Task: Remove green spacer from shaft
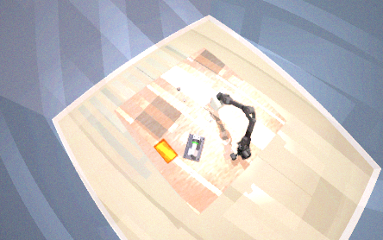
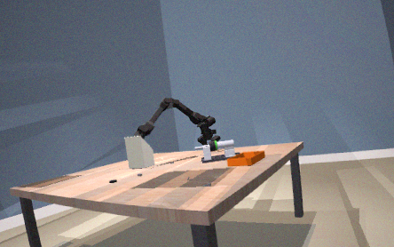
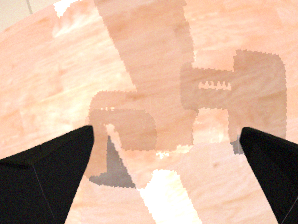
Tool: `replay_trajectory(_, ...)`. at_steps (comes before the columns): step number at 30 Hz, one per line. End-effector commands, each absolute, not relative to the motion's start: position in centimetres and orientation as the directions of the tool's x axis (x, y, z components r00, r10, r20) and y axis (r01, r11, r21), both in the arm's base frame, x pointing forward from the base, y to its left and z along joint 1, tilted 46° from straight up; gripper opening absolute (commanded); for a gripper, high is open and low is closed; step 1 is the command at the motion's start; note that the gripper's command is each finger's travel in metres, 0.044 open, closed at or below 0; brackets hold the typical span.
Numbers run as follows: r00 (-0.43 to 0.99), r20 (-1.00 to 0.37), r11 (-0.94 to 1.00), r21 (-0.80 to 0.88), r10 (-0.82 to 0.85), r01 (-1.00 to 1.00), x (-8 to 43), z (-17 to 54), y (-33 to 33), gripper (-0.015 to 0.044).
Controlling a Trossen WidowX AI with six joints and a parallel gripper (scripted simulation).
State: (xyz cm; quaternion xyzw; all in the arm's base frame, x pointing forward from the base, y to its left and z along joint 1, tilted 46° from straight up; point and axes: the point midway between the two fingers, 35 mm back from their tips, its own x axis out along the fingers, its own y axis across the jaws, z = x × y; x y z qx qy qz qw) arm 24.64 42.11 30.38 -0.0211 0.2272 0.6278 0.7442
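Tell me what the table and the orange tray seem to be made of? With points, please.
The table (image 1: 200, 203) (image 2: 177, 202) looks like satin wood, given its planked, streaky grain. The orange tray (image 1: 166, 151) (image 2: 237, 162) could be smooth plastic or painted metal: evenly coloured, no grain.

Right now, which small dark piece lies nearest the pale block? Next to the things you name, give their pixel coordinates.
The smaller, greyer piece (image 1: 185, 100) (image 2: 139, 174), before the pale block (image 1: 216, 104) (image 2: 139, 155) in the exterior view; the blacker piece (image 1: 178, 89) (image 2: 113, 181) lies farther.

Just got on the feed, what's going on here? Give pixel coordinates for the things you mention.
The black jointed arm has its two-fingered tool (image 1: 240, 154) (image 2: 208, 140) (image 3: 169, 133) open, with nothing between the fingers, over the wooden table (image 1: 207, 173) (image 2: 177, 202) (image 3: 40, 90), off to one side of the grey-and-white shaft fixture (image 1: 188, 154) (image 2: 207, 153). The bright green ring-shaped spacer (image 1: 195, 142) (image 2: 216, 145) is up on the fixture, not dropped. An orange rectangular tray (image 1: 166, 151) (image 2: 239, 163) sits beside the fixture.
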Motion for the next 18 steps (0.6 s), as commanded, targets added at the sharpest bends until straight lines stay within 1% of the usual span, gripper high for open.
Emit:
replay_trajectory(1, 0.183, -0.427, 0.276, 0.166, 0.885, -0.947, 28.0, 28.0, 39.4, 0.0440)
replay_trajectory(2, 0.199, -0.442, 0.288, 0.144, 0.875, -0.947, 28.8, 27.5, 38.7, 0.0440)
replay_trajectory(10, 0.264, -0.565, 0.422, 0.168, 0.782, -0.891, 35.5, 22.5, 30.8, 0.0440)
replay_trajectory(18, 0.310, -0.649, 0.529, 0.168, 0.695, -0.832, 40.3, 17.4, 21.0, 0.0440)
